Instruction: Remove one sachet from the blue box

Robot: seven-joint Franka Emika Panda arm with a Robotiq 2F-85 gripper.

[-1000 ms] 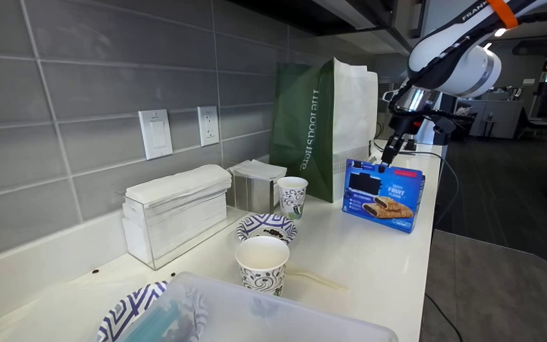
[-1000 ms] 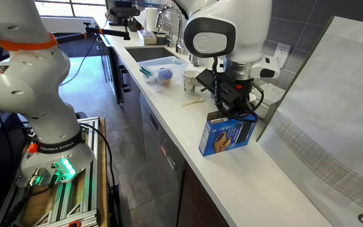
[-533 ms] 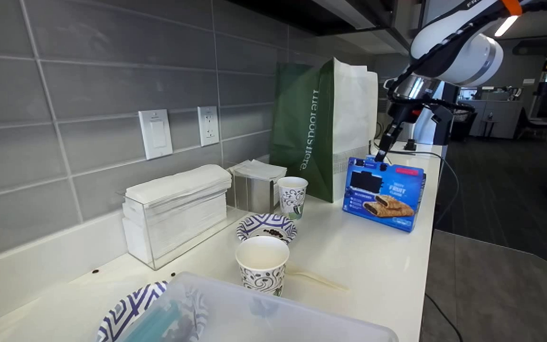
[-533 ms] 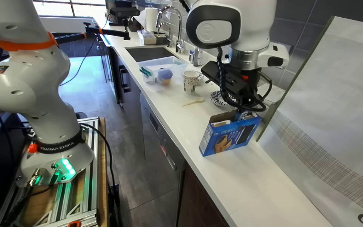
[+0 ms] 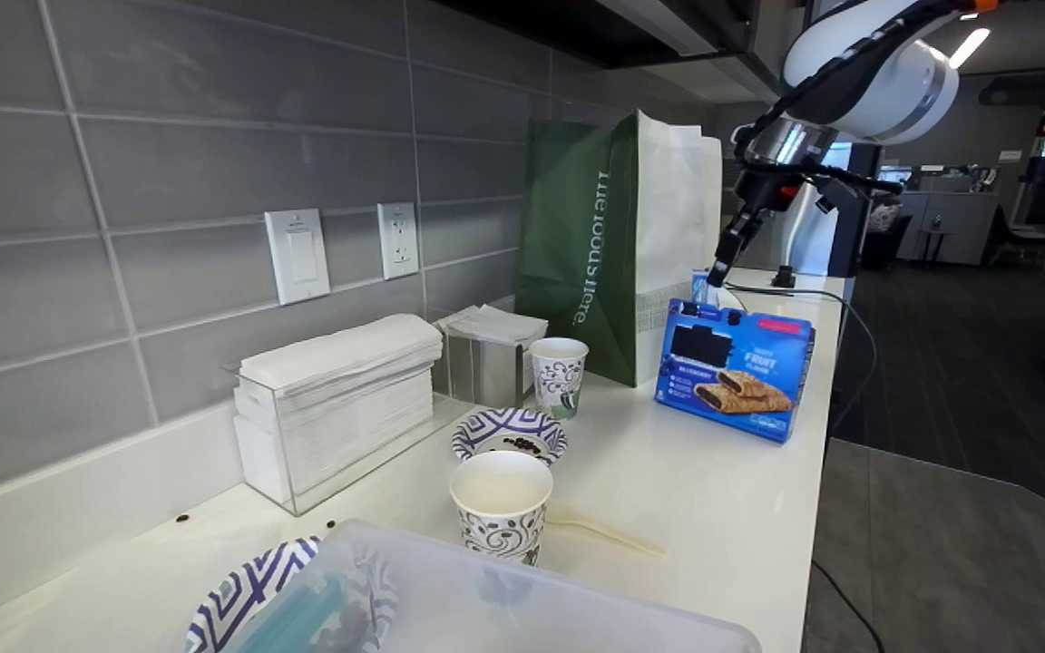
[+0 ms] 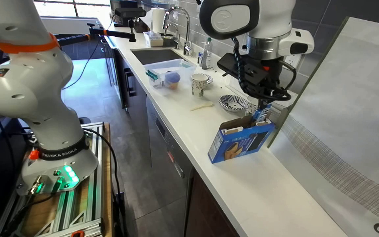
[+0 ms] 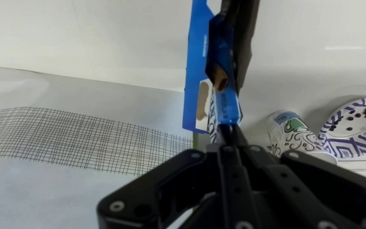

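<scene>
A: Where's the sachet [image 6: 261, 115]?

B: Its upper end is pinched in the pincer [image 7: 229, 128], whose jaws stand narrow around it. It juts above the open top of the blue fruit-bar carton [image 5: 758, 340], its lower end out of sight, so I can't tell how deep it reaches.

A: What can you read?

B: "BLUEBERRY" and "FRUIT" on the carton, beside a black patch [image 5: 701, 345]; the smaller print is too fine. The sachet has lettering I can't make out. "foods Here." runs down the green paper bag [image 5: 563, 245], and its white side shows "Ca", cut short at the view's edge. The black band [image 6: 59, 154] on the robot arm [image 6: 25, 82] says "FRANKA EMIKA".

A: And the count?

B: On the counter [image 6: 262, 191]: 1 carton, standing; 1 bag near it; patterned paper cups [image 5: 561, 376] in 2 spots; 2 napkin holders [image 5: 483, 374]; 1 patterned bowl [image 5: 470, 437] with dark beans [image 5: 522, 444]; 1 patterned plate [image 5: 255, 580], partly behind 1 plastic bin [image 5: 577, 603]; 1 pale spoon [image 6: 206, 105], lying flat.

A: The wall [image 5: 214, 163]?

B: 1 light switch [image 5: 297, 256] and 1 power outlet [image 5: 398, 239] in an exterior view, both on grey tile.
</scene>
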